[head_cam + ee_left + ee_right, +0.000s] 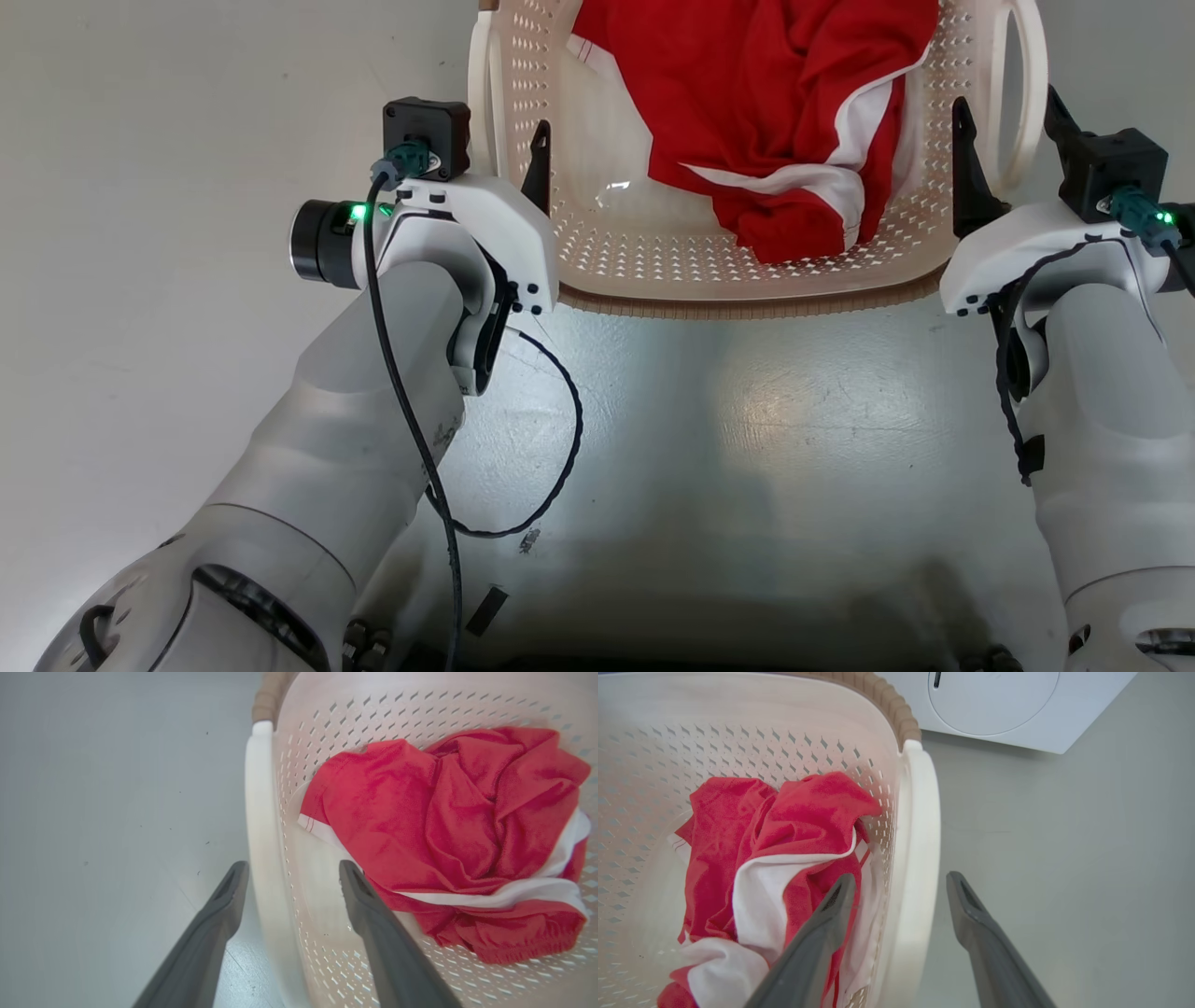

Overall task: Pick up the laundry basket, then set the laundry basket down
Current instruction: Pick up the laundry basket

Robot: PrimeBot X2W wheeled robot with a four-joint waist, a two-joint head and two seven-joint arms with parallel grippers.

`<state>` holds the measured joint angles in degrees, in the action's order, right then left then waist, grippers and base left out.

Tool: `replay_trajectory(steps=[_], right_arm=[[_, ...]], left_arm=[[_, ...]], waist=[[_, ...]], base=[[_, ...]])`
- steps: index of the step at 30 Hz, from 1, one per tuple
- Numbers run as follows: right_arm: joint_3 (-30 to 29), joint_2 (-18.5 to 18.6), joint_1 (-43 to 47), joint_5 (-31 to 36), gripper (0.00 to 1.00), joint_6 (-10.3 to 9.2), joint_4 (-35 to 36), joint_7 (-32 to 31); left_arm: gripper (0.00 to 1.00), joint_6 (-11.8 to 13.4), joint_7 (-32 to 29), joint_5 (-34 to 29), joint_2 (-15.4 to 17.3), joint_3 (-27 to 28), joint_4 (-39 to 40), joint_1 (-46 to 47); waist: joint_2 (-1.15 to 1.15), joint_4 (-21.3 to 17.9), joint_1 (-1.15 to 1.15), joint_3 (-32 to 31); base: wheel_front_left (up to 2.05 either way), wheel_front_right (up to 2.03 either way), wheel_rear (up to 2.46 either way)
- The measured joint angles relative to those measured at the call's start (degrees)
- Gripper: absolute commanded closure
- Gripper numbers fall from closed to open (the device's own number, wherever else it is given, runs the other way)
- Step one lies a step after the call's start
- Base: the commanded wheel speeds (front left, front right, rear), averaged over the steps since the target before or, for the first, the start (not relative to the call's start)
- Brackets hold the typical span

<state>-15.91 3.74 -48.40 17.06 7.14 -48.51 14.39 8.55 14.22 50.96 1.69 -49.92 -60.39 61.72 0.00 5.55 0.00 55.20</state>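
Note:
The laundry basket [597, 245] is cream-white and perforated, with a brown rim, and sits at the top centre of the head view. It holds a crumpled red and white garment [784, 112]. My left gripper [509, 159] is open and straddles the basket's left loop handle [259, 826], one finger outside and one inside the wall. My right gripper [1013, 149] is also open astride the right loop handle [920, 826], its inner finger over the garment [803, 821]. In both wrist views the fingers stand apart from the plastic by a small gap.
A white washing machine [994, 704] stands beyond the basket's far right corner. Pale grey floor [747, 420] lies around the basket and between my arms. A loose black cable [560, 467] hangs from my left wrist.

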Motion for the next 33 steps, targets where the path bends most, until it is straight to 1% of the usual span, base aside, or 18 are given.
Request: replay_trajectory(steps=[10,28,33], right_arm=[[0.59,0.16,-1.97,0.07,0.00,0.00,-2.64,0.00],[2.23,0.21,-2.58,-0.81,0.00,0.00,-4.79,0.00],[2.86,0.23,-4.86,-1.57,0.00,0.00,-6.41,0.00]], left_arm=[[0.00,0.59,0.00,3.19,0.03,-4.09,-0.51,0.15],[0.00,1.04,0.00,7.11,0.05,-8.66,-3.01,2.61],[0.00,1.02,-0.03,8.11,0.08,-9.69,-3.88,3.23]], waist=[[0.00,0.41,0.00,0.61],[0.00,-0.35,0.00,-0.11],[0.00,-0.54,0.00,-0.17]], base=[[0.00,0.00,0.00],[0.00,0.00,0.00],[0.00,0.00,0.00]])
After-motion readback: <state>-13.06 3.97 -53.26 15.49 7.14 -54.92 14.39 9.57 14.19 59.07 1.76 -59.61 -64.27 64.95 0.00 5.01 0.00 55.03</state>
